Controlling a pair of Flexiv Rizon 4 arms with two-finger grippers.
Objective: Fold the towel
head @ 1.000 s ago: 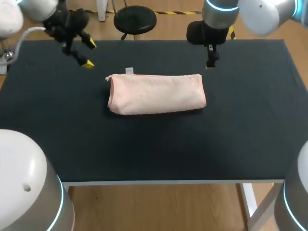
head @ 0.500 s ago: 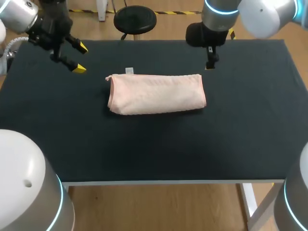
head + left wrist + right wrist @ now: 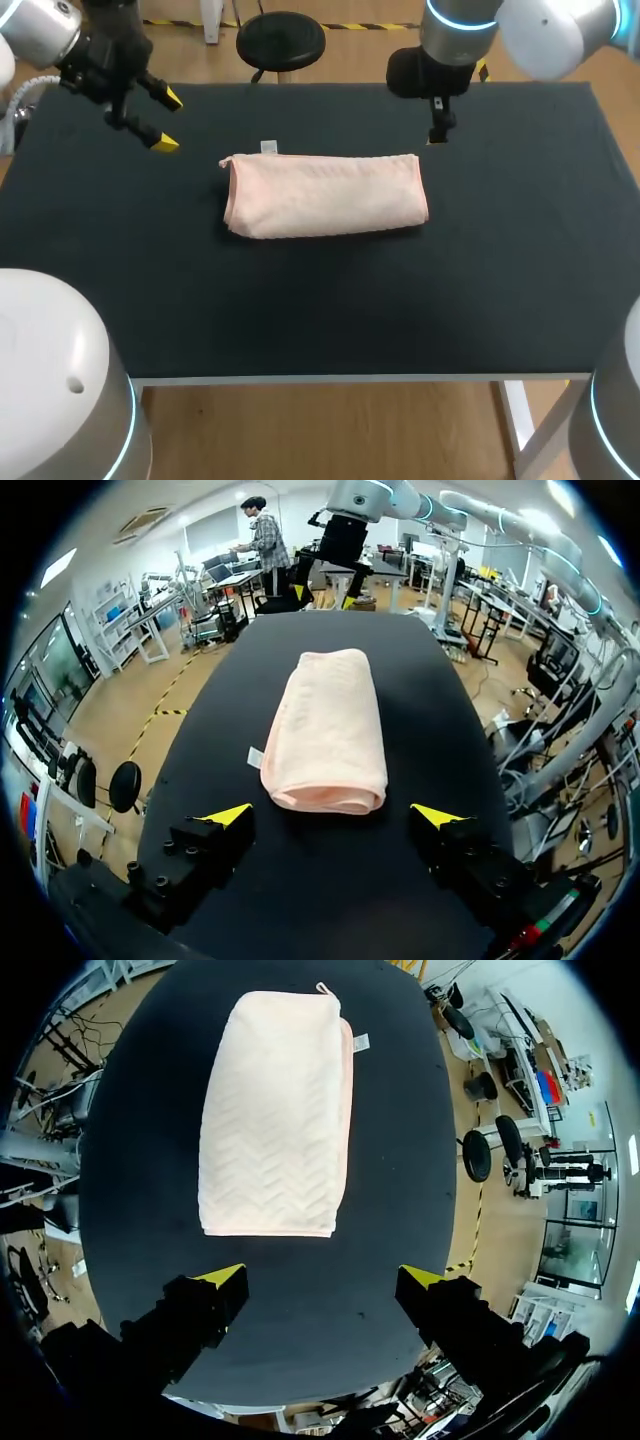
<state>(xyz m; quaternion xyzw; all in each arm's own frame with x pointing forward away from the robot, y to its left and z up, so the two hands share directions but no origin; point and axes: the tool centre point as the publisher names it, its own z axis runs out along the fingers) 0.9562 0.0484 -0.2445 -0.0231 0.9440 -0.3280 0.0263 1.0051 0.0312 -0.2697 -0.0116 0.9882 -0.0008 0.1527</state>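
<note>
Towel [image 3: 325, 194]: pink, already doubled into a long band, lying flat on the black table [image 3: 500, 290]. It is ahead of both pincers and touches neither.
Left pincer [image 3: 332, 815]: fingers spread wide with nothing between the yellow tips. One short, rounded end of the towel lies just ahead, centred on the gap.
Right pincer [image 3: 322, 1277]: also spread and empty. The other short end lies ahead of it, square to the fingers, with a strip of bare table between.
Tag [image 3: 255, 757]: small and white, sticking out from the towel's long edge, ahead of the left pincer's one finger.
Why so placed: my reading is that each pincer stands off its own end of the band, lined up along its length. From there either could drop onto an end for a further fold, or simply keep out of the way.
Progress: at least one fold looks done, with the layers lying even. I can't say whether another is intended.
Risk: pinching only the top layer would pull the band open.
</note>
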